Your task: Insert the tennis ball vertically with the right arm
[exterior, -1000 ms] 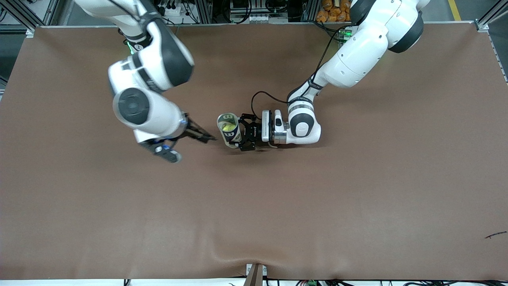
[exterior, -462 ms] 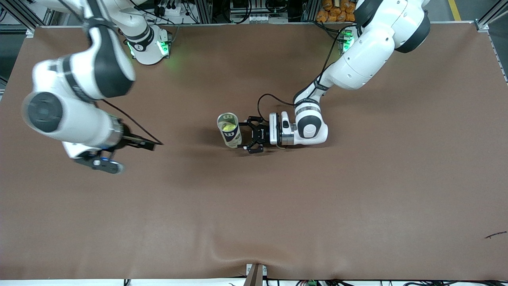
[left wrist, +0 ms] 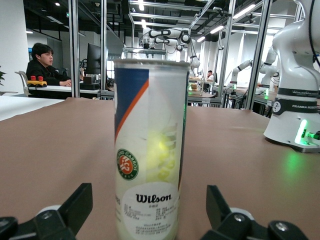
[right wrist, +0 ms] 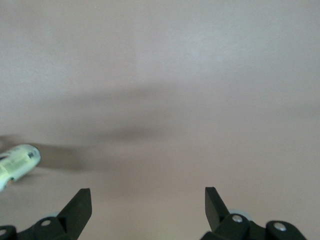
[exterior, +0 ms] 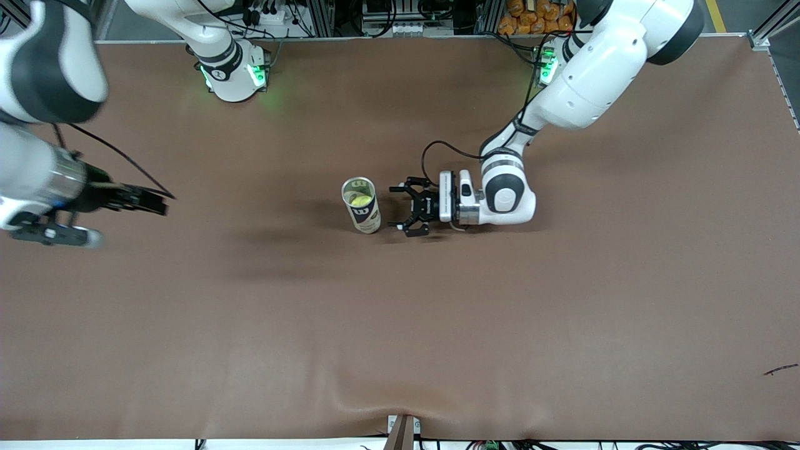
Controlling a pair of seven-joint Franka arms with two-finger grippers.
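At the middle of the brown bench [exterior: 562, 312] the tube [exterior: 361, 205] stands upright with the tennis ball [exterior: 359, 200] inside, the left gripper [exterior: 409, 215] just beside it with fingers spread and empty, the right gripper [exterior: 147, 203] over the right arm's end, fingers likewise apart.

Brown table [exterior: 562, 325], upright ball can [exterior: 361, 205] standing mid-table, ball [exterior: 359, 200] inside
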